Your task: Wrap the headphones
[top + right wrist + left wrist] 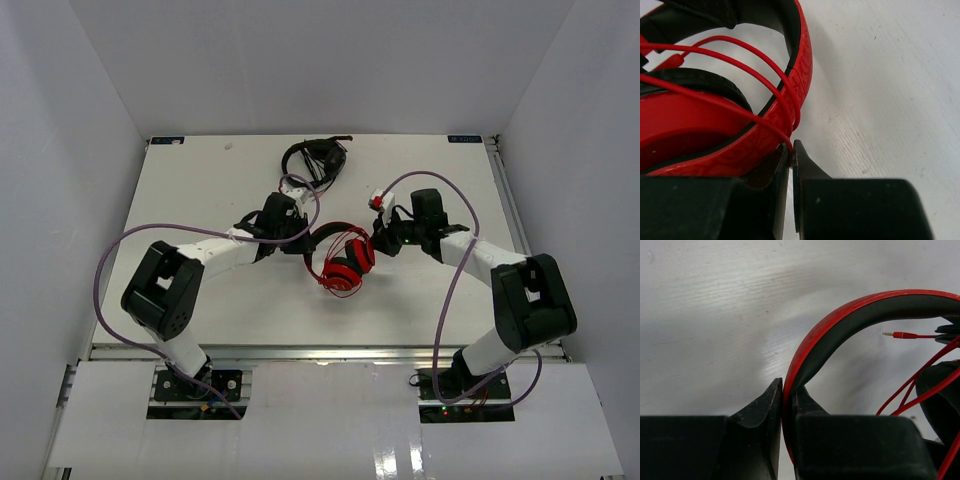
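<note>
While the left gripper (pixel 787 412) is clamping one arm of the red-and-black headband (pixel 850 315) between its closed fingers, the right gripper (pixel 791 150) is pinching the thin red cable (pixel 927 335) just beside the headband's opposite arm. The red headphones (pixel 341 264) are lying near the middle of the white table (pixel 200 190), directly between the two grippers, one meeting them from the left and the other from the right, so neither arm is sitting noticeably nearer. Seen from above, the headband is arching toward the far edge and the earcups are folding in toward the near edge, putting the set's long axis roughly across the table, from gripper to gripper. Several cable strands are crossing the right-hand arm above a black-padded earcup (pixel 685 130), while the plug (pixel 897 334) is lying loose inside the arch. By this reading, the coming turn is depending on the right gripper carrying its strand around the band as the left is anchoring it. Black headphones (pixel 315 160) are sitting apart, farther back.
</note>
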You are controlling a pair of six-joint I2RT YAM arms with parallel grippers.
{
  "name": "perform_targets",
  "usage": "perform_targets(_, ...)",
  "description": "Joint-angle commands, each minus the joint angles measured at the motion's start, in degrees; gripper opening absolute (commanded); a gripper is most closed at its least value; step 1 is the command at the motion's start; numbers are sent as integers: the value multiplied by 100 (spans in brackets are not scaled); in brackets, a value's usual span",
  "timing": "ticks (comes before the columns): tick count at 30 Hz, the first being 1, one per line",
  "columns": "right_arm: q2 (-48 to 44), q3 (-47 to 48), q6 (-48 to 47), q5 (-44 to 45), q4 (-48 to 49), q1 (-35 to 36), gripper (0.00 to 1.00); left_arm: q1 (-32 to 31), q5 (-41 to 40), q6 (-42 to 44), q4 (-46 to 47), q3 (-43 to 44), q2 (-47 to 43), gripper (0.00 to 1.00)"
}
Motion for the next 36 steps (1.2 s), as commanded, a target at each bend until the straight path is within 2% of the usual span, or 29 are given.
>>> perform_targets(1,500,566,427,-227,206,-54,10,7,-659,-654,373,373,167,0)
perform_targets(7,1138,997,699,-126,208,-135,12,7,-1364,-793,388,530,541,0)
perform_targets(13,1576,1202,931,-79,198,-214,13,7,-1413,-912,322,643,760,4)
perform_targets(22,1931,1874,933,113,206,-342,10,7,-25,-15,560,579,915,0)
perform_targets(30,2267,2487,803,180,370,-308,10,7,373,294,442,718,1056,0)
perform_targets(36,2596,2788,583,183,299,-7,11,-1,516,326,365,912,1216,0)
